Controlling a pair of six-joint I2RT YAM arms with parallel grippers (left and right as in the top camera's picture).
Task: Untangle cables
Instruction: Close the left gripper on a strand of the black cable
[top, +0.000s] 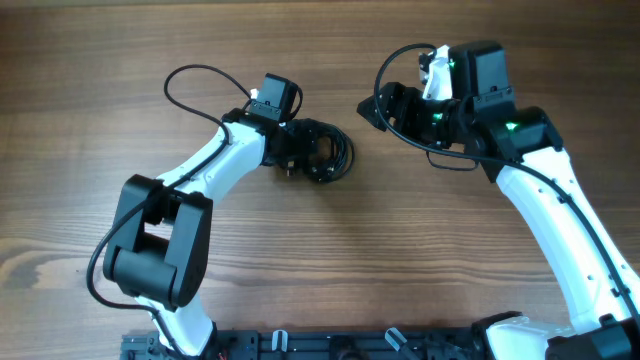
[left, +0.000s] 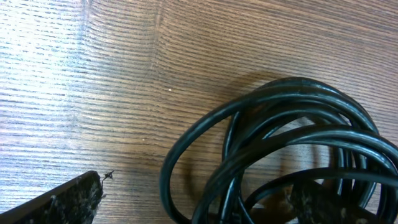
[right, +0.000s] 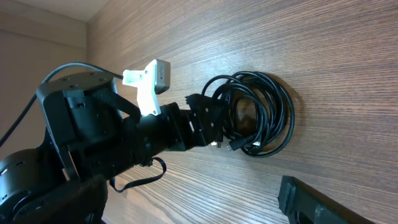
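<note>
The cables (top: 335, 158) were seen just ahead of the left gripper (top: 303, 152), whose fingers were spread. The right gripper (top: 372, 108) was farther off, its closure undeterminable.

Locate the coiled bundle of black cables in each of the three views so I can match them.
Overhead: the cable coil lies near centre, slightly above the middle.
Left wrist: it fills the lower right, cut off by the frame edges.
Right wrist: it sits right of centre, with the whole coil visible.
Shared landmark: the left gripper at the coil's edge, also seen in the right wrist view.
</note>
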